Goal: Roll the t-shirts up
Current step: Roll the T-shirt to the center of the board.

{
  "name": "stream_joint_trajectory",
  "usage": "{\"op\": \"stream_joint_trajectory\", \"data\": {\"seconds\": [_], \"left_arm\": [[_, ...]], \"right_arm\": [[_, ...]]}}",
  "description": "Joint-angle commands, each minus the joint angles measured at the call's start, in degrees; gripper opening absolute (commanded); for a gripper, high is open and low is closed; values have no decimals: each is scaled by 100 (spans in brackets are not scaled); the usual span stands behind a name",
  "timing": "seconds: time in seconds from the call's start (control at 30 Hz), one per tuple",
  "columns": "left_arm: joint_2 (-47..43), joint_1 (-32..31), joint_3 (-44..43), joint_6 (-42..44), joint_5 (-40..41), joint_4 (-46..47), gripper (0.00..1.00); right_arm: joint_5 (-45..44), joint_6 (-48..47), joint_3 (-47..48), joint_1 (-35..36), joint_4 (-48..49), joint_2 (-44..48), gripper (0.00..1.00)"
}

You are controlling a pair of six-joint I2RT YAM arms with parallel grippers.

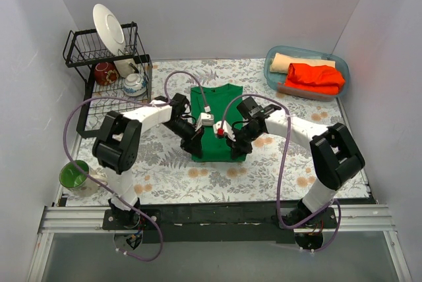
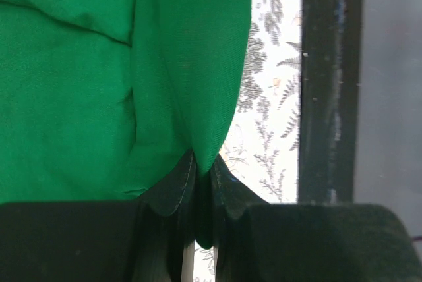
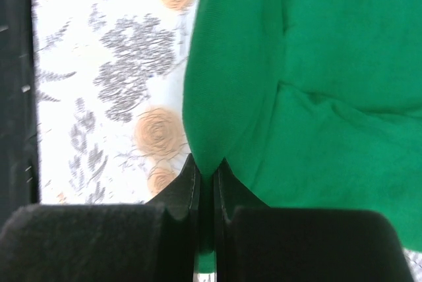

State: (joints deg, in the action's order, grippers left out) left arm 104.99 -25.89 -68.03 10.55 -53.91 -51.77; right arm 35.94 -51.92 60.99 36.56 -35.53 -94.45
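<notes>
The emerald green t-shirt [image 1: 216,116] lies folded into a narrow strip on the floral tablecloth, collar toward the back. My left gripper [image 1: 195,146] is shut on its near left corner; the left wrist view shows green cloth [image 2: 99,78] pinched between the fingers [image 2: 175,190]. My right gripper [image 1: 235,147] is shut on the near right corner; the right wrist view shows the cloth [image 3: 316,84] pinched between its fingers [image 3: 184,186]. Both corners are lifted slightly. An orange-red t-shirt [image 1: 316,78] and a pale tan one [image 1: 297,63] lie rolled in a bin.
A clear blue plastic bin [image 1: 333,58] stands at the back right. A black dish rack [image 1: 89,51] with a white plate [image 1: 109,28], a mug and a bowl stands at the back left. A green cup [image 1: 72,175] sits near the left front edge.
</notes>
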Motion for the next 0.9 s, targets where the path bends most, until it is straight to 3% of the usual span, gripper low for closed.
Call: {"op": "stream_joint_trajectory", "data": {"seconds": [0.0, 0.6, 0.87], "left_arm": [[600, 75, -693, 914, -427, -2117, 0], [2245, 391, -1959, 923, -181, -2452, 0], [2579, 611, -2215, 967, -84, -2461, 0]], "right_arm": [[694, -933, 457, -122, -1983, -432, 1], [1108, -2023, 2223, -729, -3917, -2699, 1], [1055, -1927, 3015, -755, -3944, -3325, 1]]}}
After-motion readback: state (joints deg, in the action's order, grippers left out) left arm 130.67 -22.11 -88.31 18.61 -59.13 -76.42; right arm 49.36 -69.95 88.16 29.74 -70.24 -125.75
